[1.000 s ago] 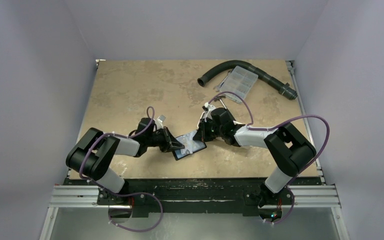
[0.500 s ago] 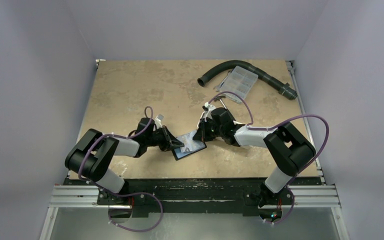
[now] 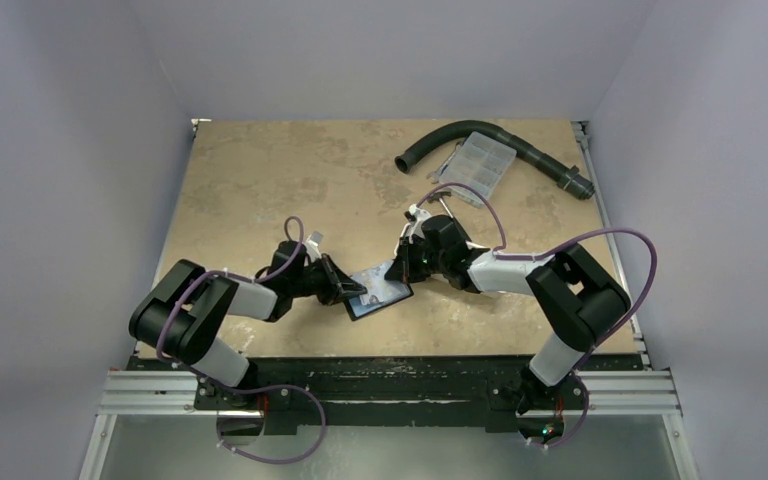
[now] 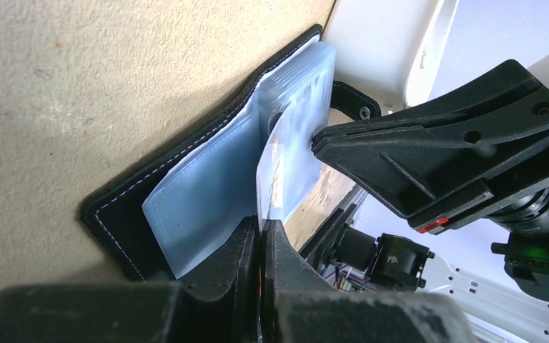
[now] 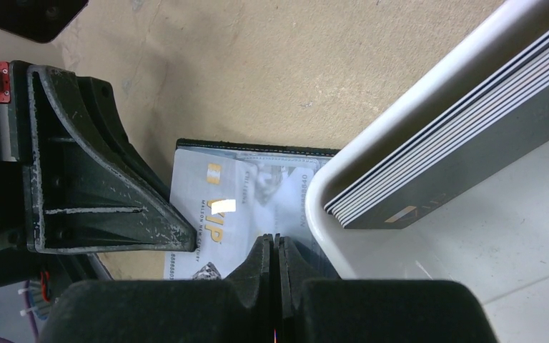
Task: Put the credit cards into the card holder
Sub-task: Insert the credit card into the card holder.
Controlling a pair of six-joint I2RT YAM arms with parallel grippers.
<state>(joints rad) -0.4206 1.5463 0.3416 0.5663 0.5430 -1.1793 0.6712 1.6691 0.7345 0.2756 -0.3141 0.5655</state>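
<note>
The black card holder (image 3: 380,295) lies open on the table between both grippers, its pale blue sleeves (image 4: 207,207) fanned up. My left gripper (image 4: 263,227) is shut on the edge of a pale card, which stands upright with print showing on it. My right gripper (image 5: 277,241) is shut, and its tips rest against a sleeve that holds a pale VIP credit card (image 5: 211,207). More credit cards (image 5: 450,146) are stacked on edge in a white tray (image 5: 343,171) right beside the holder. In the top view the left gripper (image 3: 353,293) and the right gripper (image 3: 401,277) meet over the holder.
A black corrugated hose (image 3: 525,148) and a clear compartment box (image 3: 480,165) lie at the table's far right. The right gripper's fingers (image 4: 429,161) fill the right half of the left wrist view. The table's near edge runs in front of the holder.
The left wrist has shifted very slightly. Both grippers stay shut at the card holder, which has not moved.
</note>
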